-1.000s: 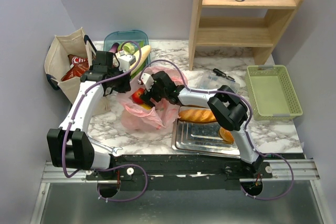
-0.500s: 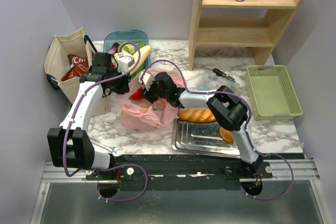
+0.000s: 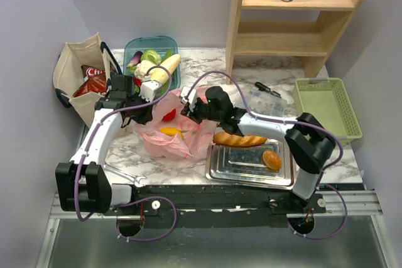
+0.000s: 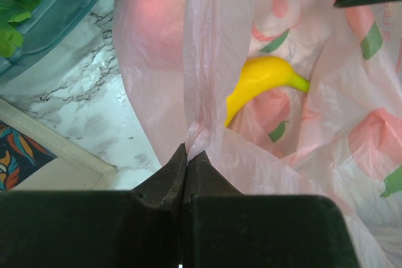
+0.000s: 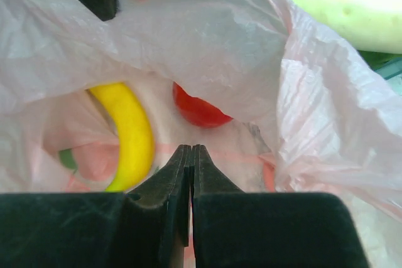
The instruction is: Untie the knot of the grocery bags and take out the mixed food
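Note:
The pink plastic bag [image 3: 182,142] lies mid-table with its mouth stretched open; no knot shows. Inside it are a banana [image 3: 171,131] [image 5: 132,130] and a red apple [image 3: 168,115] [image 5: 198,110]. My left gripper [image 3: 146,110] [image 4: 187,149] is shut on the bag's left rim, film bunched at its tips. My right gripper [image 3: 187,110] [image 5: 191,147] is shut and empty over the bag's open mouth. The beige tote [image 3: 72,70] stands at the far left with a red chip bag [image 3: 94,76] in it.
A blue container [image 3: 129,51] behind the bag holds a pale long vegetable [image 3: 164,67] and greens. A metal tray [image 3: 245,171] carries a baguette [image 3: 242,138] and a bun [image 3: 271,159]. A green basket [image 3: 326,108], a wooden shelf [image 3: 295,29] and a wrench [image 3: 125,177] are also there.
My right gripper has shut and moved up out of the bag, the right arm's elbow swinging out right. The bag's mouth has spread, showing the banana. My left gripper stays shut.

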Controlling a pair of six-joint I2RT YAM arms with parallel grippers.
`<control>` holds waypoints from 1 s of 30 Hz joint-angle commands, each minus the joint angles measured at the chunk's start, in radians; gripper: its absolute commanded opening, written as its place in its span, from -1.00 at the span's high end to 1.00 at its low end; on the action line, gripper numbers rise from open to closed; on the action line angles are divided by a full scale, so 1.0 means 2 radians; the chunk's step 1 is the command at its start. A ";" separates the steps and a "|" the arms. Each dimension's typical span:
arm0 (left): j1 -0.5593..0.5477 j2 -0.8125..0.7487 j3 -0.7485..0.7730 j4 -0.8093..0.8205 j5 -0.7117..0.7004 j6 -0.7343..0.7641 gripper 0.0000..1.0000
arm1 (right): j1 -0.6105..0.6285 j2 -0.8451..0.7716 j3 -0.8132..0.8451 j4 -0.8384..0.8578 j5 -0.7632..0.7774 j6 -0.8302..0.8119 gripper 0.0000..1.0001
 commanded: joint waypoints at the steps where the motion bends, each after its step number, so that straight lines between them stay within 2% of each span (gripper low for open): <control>1: 0.002 -0.040 -0.020 0.012 0.041 0.041 1.00 | 0.001 -0.038 -0.036 -0.036 -0.038 -0.025 0.80; 4: 0.002 -0.069 -0.033 0.008 0.107 0.062 1.00 | 0.001 -0.048 -0.031 -0.074 -0.056 -0.028 0.40; 8: -0.003 -0.160 -0.061 0.032 0.214 0.095 1.00 | 0.001 -0.057 -0.023 -0.092 -0.073 -0.023 0.02; 12: -0.046 -0.230 -0.082 0.077 0.207 0.077 1.00 | 0.001 -0.065 -0.040 -0.091 -0.071 -0.032 -0.24; 17: -0.056 -0.201 -0.101 0.061 0.146 0.051 1.00 | 0.002 -0.065 -0.061 -0.033 -0.063 -0.001 -0.53; 24: -0.041 -0.176 -0.121 0.080 0.120 0.044 1.00 | 0.002 -0.012 -0.028 -0.023 -0.053 -0.008 -0.77; 30: -0.041 -0.166 -0.115 0.075 0.121 0.050 1.00 | 0.002 0.032 -0.001 -0.061 -0.039 -0.042 -0.80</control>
